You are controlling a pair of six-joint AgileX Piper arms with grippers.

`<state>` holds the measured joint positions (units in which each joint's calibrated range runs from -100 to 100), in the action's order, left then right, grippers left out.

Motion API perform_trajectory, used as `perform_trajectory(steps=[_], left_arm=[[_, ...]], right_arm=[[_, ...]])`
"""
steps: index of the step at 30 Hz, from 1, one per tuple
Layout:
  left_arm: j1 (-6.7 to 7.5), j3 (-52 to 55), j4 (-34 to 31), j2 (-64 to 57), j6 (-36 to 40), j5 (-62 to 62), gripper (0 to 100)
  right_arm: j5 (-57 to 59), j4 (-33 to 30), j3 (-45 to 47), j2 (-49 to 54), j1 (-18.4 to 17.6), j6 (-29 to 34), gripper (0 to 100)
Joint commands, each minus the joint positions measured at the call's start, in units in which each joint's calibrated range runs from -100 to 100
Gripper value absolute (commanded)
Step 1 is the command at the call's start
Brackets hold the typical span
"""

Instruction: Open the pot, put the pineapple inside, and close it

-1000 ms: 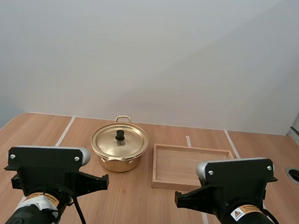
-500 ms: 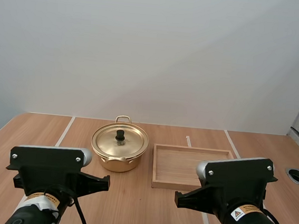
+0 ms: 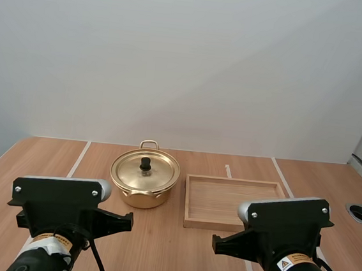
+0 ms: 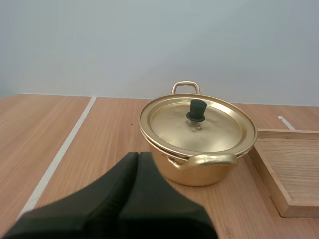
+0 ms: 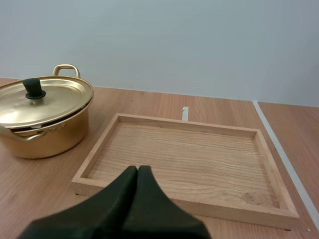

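On the worktop, the pot was seen with its lid on, just beside the wooden tray; the left tool and the right tool were each pressed together, empty.

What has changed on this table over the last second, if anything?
The right arm dropped a little lower in the high view, uncovering more of the wooden tray. The left arm barely shifted. Nothing was taken hold of or let go: the left gripper and right gripper are shut on nothing. The pot, the lid on it and the tray stayed where they were.
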<state>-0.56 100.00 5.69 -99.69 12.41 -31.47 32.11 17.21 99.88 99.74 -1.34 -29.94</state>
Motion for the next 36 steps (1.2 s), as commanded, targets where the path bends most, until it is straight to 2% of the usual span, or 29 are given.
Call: perform_trajectory(steps=[1, 7, 10, 12, 15, 17, 22, 26, 36], left_arm=[[0.15, 0.0, -0.4, -0.3, 0.1, 0.6, 0], [0.15, 0.0, -0.4, -0.3, 0.1, 0.6, 0], [0.15, 0.0, -0.4, -0.3, 0.1, 0.6, 0], [0.15, 0.0, -0.4, -0.3, 0.1, 0.6, 0], [0.15, 0.0, -0.4, -0.3, 0.1, 0.6, 0], [0.15, 0.0, -0.4, -0.3, 0.1, 0.6, 0], [0.15, 0.0, -0.4, -0.3, 0.1, 0.6, 0], [0.15, 0.0, -0.4, -0.3, 0.1, 0.6, 0], [0.15, 0.0, -0.4, -0.3, 0.1, 0.6, 0]], right_arm=[[-0.8, -0.4, 0.1, 0.3, 0.2, 0.3, 0], [-0.8, -0.4, 0.1, 0.3, 0.2, 1.7, 0], [-0.8, -0.6, 0.1, 0.3, 0.2, 6.6, 0], [-0.8, -4.3, 0.1, 0.3, 0.2, 12.2, 0], [-0.8, -17.2, 0.1, 0.3, 0.2, 22.7, 0], [-0.8, -20.9, 0.1, 0.3, 0.2, 26.4, 0], [-0.8, -20.0, 0.1, 0.3, 0.2, 26.6, 0], [-0.8, -15.2, 0.1, 0.3, -0.5, 26.6, 0], [-0.8, -15.0, 0.1, 0.3, -0.8, 26.6, 0]])
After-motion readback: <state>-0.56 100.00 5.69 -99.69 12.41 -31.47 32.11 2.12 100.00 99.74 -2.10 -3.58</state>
